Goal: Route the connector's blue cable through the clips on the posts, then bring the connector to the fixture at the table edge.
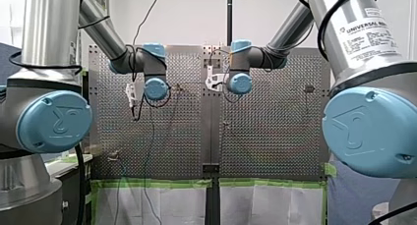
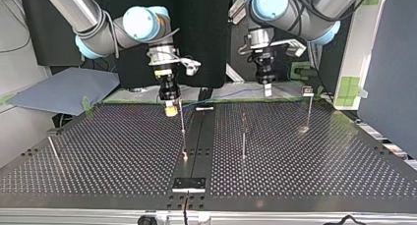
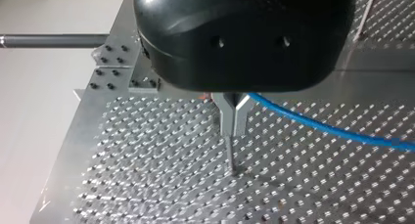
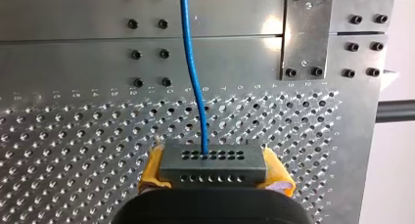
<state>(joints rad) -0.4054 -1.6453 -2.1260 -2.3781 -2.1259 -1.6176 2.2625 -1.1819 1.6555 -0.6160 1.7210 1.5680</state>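
Right gripper (image 2: 170, 108) clamps connector (image 4: 214, 163) at table's far edge, cable (image 4: 193, 62) running straight ahead toward left gripper (image 3: 234, 130), whose fingers are closed tip to tip beside it; nearest post (image 2: 182, 121) just beside right gripper.

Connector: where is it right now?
The connector sits between my right gripper's yellow pads, left of centre in the top view, its blue cable running ahead.
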